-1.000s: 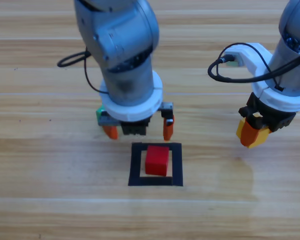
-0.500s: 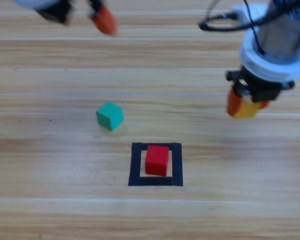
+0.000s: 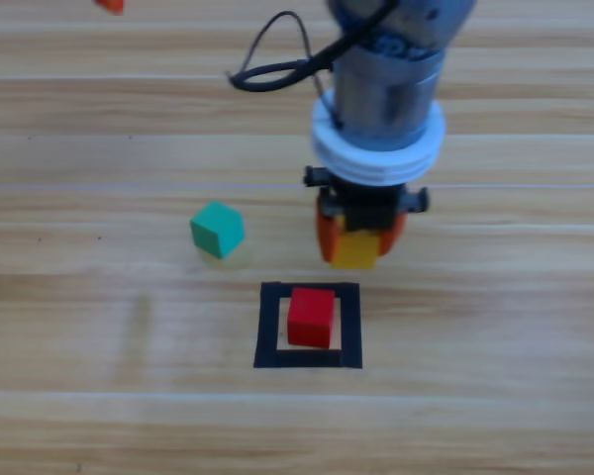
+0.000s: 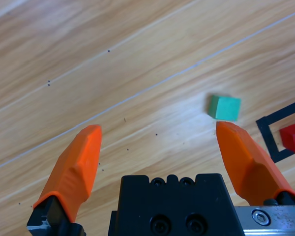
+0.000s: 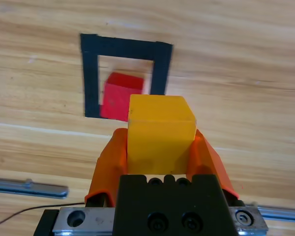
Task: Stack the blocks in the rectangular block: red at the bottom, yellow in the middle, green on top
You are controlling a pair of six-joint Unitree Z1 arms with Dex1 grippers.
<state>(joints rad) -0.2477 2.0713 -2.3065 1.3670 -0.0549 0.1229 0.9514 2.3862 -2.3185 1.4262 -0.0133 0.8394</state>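
Your right gripper point(image 3: 357, 240) clamps the yellow cube point(image 3: 356, 249) squarely, now moved in just behind the tape square point(image 3: 267, 327), where the red cube point(image 3: 311, 317) sits. The green cube point(image 3: 217, 229) lies turned cornerwise, left. Your left gripper point(image 4: 160, 147), jaws wide, has withdrawn.

This looks like a robotics lab bench: a plain wooden table point(image 3: 99, 396) bearing only test props, namely a black tape square point(image 3: 308, 360) marked on the wood and small coloured cubes, such as the red cube point(image 3: 311, 317), with grey robot arms and loose cables above.
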